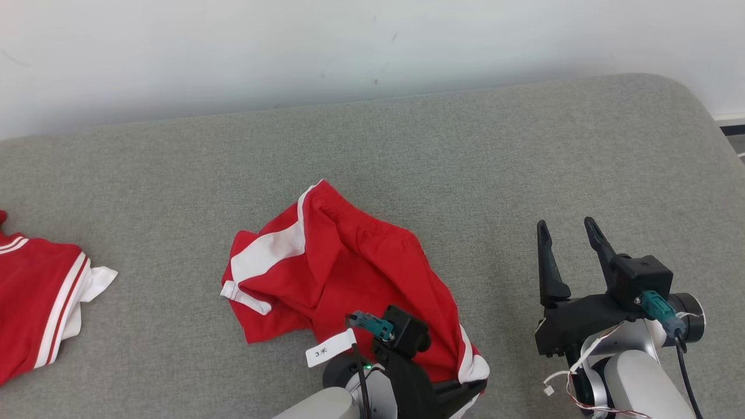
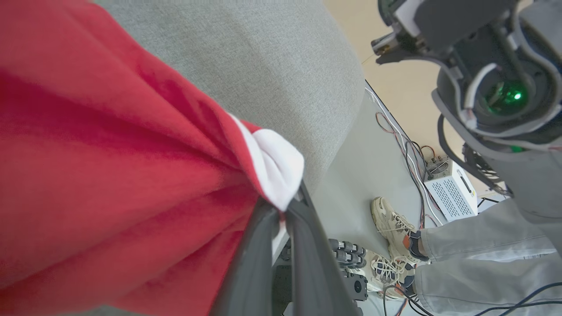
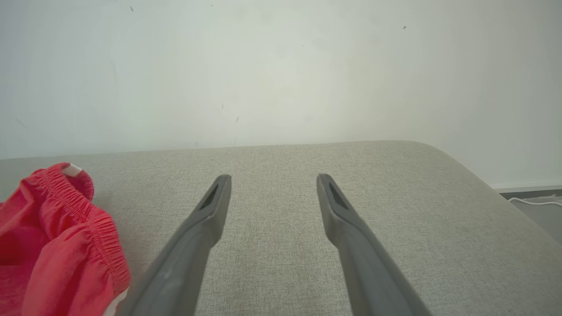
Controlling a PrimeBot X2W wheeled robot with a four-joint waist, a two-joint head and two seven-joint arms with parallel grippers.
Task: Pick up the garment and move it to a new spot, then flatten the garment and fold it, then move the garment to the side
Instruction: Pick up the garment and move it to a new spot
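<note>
The garment (image 1: 343, 273), red shorts with white stripes, lies crumpled in the middle of the grey padded surface (image 1: 465, 151). My left gripper (image 1: 472, 385) is at the garment's near right corner, shut on its white-trimmed hem. The left wrist view shows the two dark fingers pinched together on that white hem (image 2: 274, 175), with the red cloth (image 2: 109, 184) pulled taut from it. My right gripper (image 1: 567, 233) is open and holds nothing, a little to the right of the garment. In the right wrist view its fingers (image 3: 273, 184) stand wide over bare grey fabric, and the garment's elastic waistband (image 3: 57, 245) shows at the left.
Another red and white garment (image 1: 35, 302) lies at the surface's left edge. A pale wall (image 1: 349, 46) runs behind. Beside the rounded right end stand a person's shoes (image 2: 390, 245) and grey trouser legs, with cables and a white box (image 2: 450, 191) on the floor.
</note>
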